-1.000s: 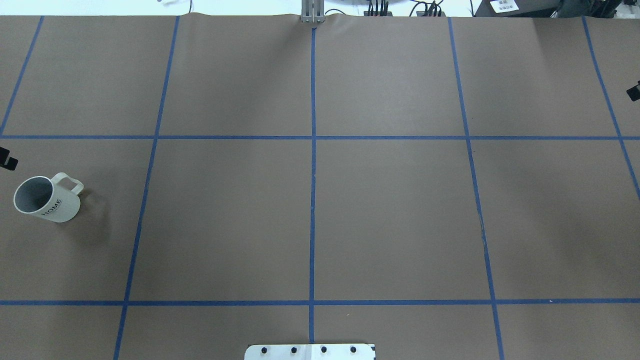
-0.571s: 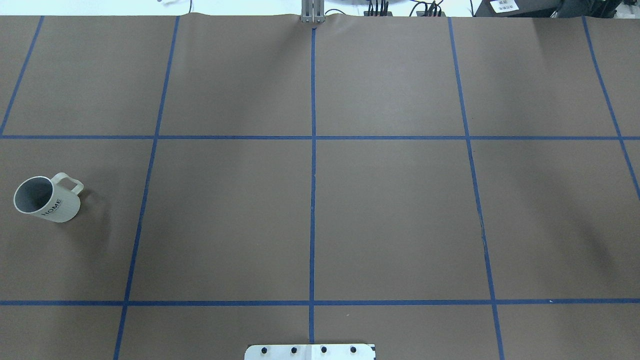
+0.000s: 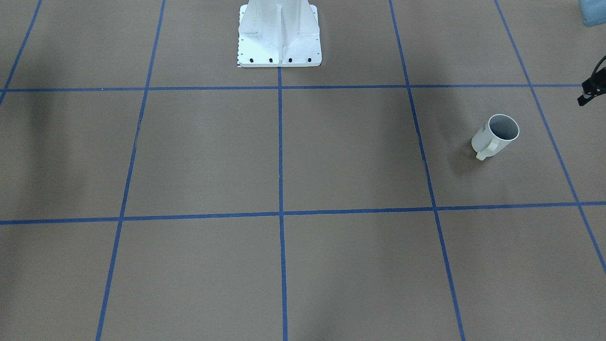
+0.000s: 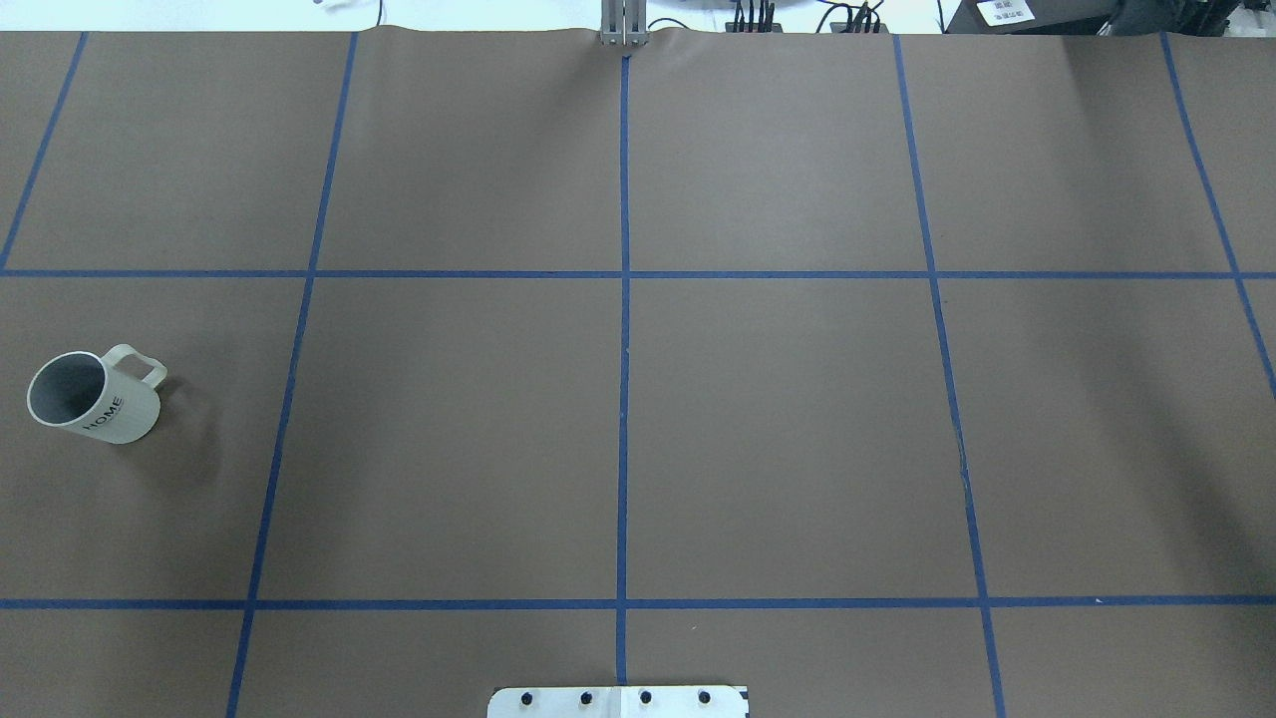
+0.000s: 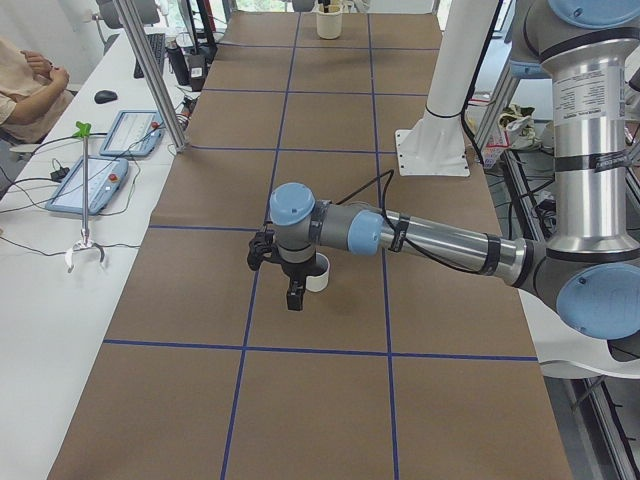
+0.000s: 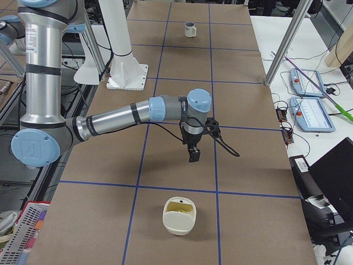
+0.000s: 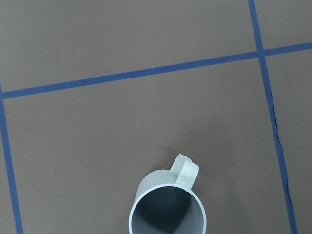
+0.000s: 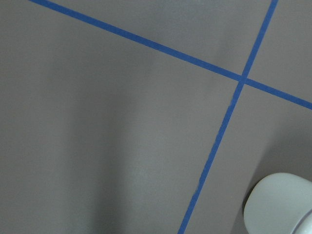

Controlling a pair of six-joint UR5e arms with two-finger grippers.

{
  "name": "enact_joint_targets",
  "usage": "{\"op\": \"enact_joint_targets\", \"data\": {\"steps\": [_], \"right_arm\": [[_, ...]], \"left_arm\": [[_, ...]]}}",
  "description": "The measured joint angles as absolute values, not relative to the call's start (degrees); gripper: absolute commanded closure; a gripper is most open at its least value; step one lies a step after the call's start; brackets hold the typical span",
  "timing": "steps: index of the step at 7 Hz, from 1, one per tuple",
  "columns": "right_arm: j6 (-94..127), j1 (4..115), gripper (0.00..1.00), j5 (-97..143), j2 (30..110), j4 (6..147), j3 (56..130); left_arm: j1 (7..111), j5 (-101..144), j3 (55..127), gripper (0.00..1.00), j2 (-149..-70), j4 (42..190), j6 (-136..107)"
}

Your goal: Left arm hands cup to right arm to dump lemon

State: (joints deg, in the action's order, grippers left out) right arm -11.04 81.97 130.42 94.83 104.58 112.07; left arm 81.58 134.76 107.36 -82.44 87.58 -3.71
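You will find the cup (image 4: 100, 399) standing upright on the brown desk (image 4: 778, 419), out at the 9 o'clock edge in the overhead view, inside a square of blue tape lines (image 4: 624, 329). Its side carries the word HOME in dark capitals, and its loop handle (image 4: 143, 364) points to about 2 o'clock. From across the desk the same cup sits at 3 o'clock with the handle turned to 7 o'clock. A trace of lettering shows near its rim there, too small to read. The left wrist camera looks down into its mouth at the 6 o'clock edge of that view, showing you the grey inside.

The left gripper (image 5: 293, 298) hangs pointing down just beside the cup in the left side view, partly covering it. It does not touch the cup, but whether its fingers are spread or pressed together, I cannot tell you. The right gripper (image 6: 193, 157) hangs pointing down over the desk at the other end, well apart from the cup, and the state of its fingers cannot be told either. At 6 o'clock from it a cream bowl (image 6: 177, 225) stands with something pale yellow inside, too small to tell what. The printed label on the left arm (image 5: 440, 240) is unreadable
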Motion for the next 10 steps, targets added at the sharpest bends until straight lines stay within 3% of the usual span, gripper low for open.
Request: {"op": "enact_joint_targets", "data": {"steps": [10], "right_arm": [[-10.09, 83.35, 0.0, 131.72, 95.02, 104.48, 112.21]], "left_arm": [[83.37, 137.07, 109.5, 0.0, -81.42, 87.19, -3.43]]}}
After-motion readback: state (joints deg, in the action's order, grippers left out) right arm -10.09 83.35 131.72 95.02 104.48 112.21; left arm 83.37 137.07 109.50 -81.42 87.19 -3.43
